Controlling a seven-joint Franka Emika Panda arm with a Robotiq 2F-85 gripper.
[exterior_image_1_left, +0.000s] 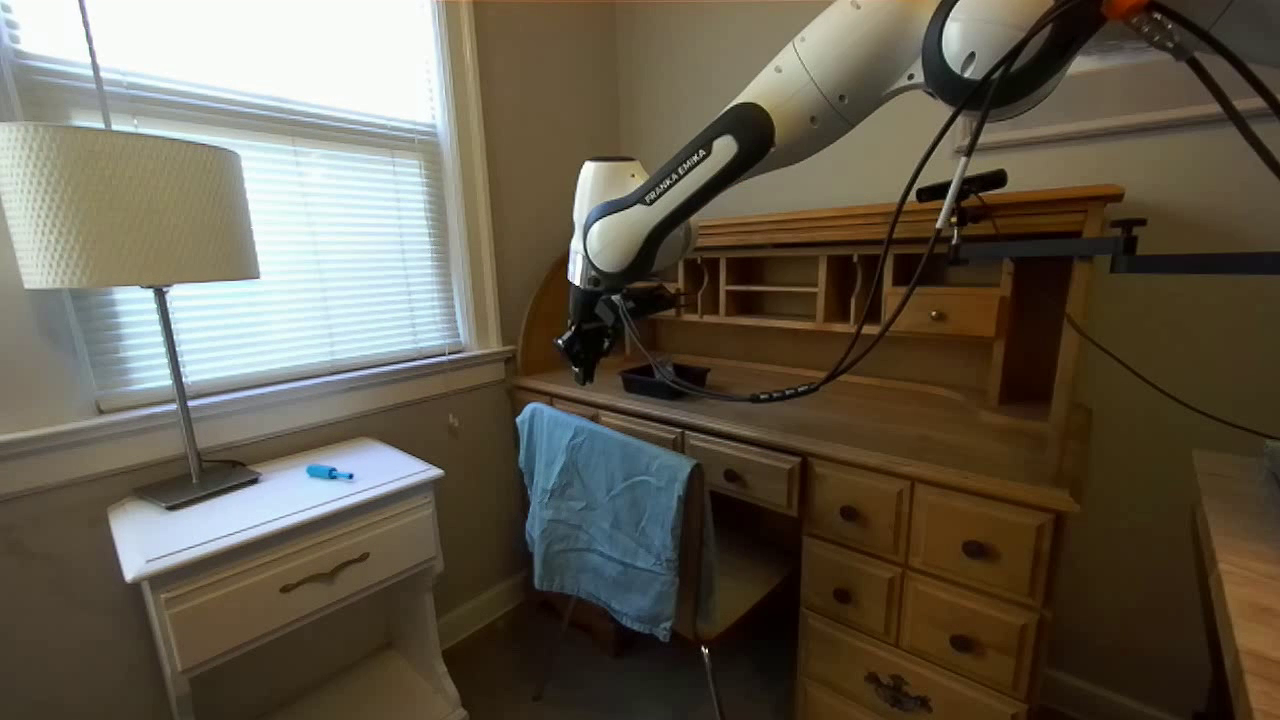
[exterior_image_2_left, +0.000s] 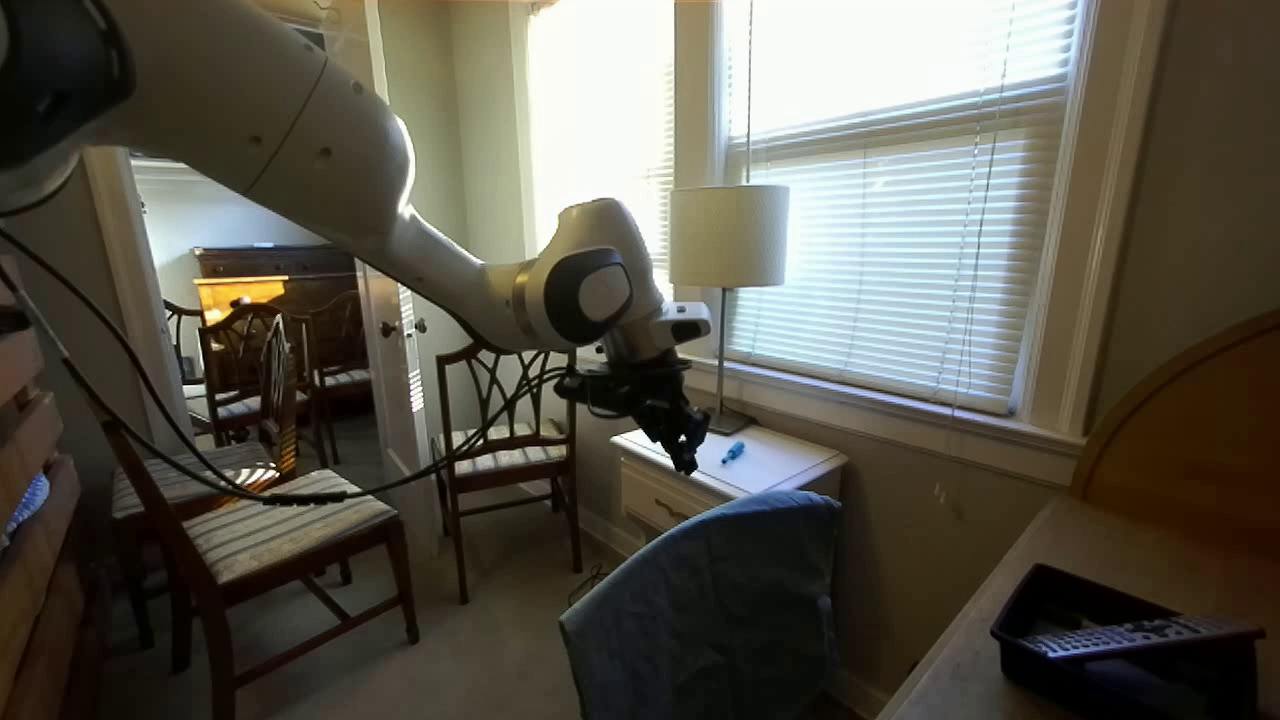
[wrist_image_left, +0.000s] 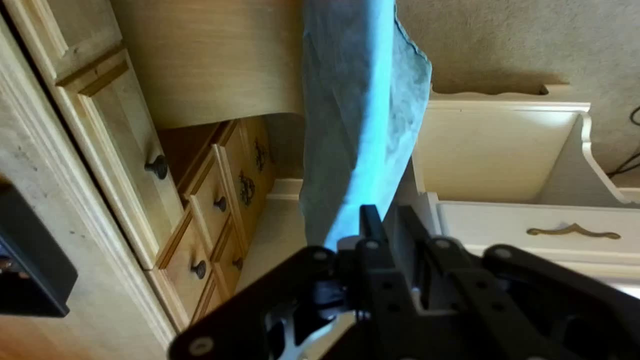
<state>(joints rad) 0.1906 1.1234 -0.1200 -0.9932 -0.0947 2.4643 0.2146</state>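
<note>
The two jaws of your gripper (wrist_image_left: 390, 214) are nearly closed: they stand slightly apart, with a narrow gap between the tips. They are above the blue cloth (exterior_image_1_left: 605, 510), near to it but not touching. This cloth hangs over the back of a chair (exterior_image_1_left: 745, 585) and falls down on both sides. Its colour is light blue, very pale along the top fold, and more greyish in the shadow. You see many creases on its surface, and in the wrist view a thin hem at the edge. Further out, the wooden tabletop (exterior_image_1_left: 900, 430) carries a black tray (exterior_image_2_left: 1120, 693) with a remote control (exterior_image_2_left: 1130, 636). Well apart stands a white nightstand (exterior_image_1_left: 385, 462).
</note>
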